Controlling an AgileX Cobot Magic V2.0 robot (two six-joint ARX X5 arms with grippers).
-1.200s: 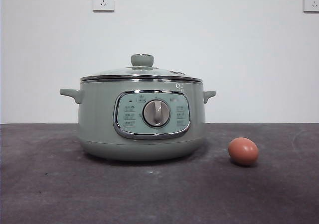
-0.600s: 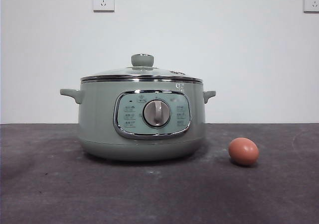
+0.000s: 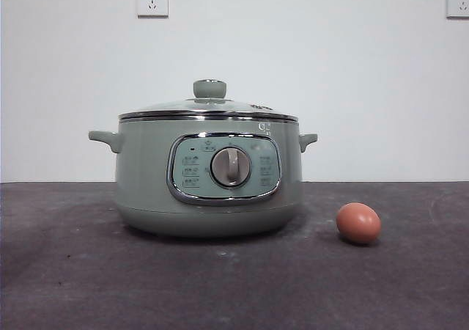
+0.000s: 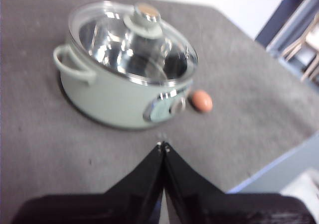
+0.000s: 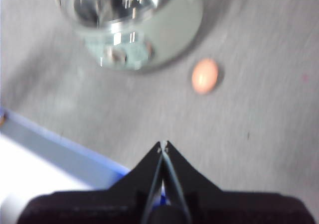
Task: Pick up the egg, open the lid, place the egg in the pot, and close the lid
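The pale green pot point(image 3: 209, 172) stands on the dark table with the glass lid point(image 3: 209, 108) closed on it, green knob on top. The reddish-brown egg point(image 3: 358, 222) lies on the table to the right of the pot, apart from it. In the left wrist view the pot point(image 4: 107, 92), lid point(image 4: 132, 40) and egg point(image 4: 202, 100) lie well beyond my left gripper point(image 4: 163, 146), which is shut and empty. In the right wrist view my right gripper point(image 5: 163, 145) is shut and empty, high above the table, with the egg point(image 5: 205, 75) and pot point(image 5: 149, 35) beyond it. Neither arm shows in the front view.
The table's near edge point(image 4: 269, 171) and blue frame point(image 5: 60, 149) show in the wrist views. Two wall sockets point(image 3: 152, 0) sit high on the white wall behind. Chair-like frames point(image 4: 304, 45) stand off the table's side.
The pot, lid and egg have not moved in the front view. No arm has come into that view.
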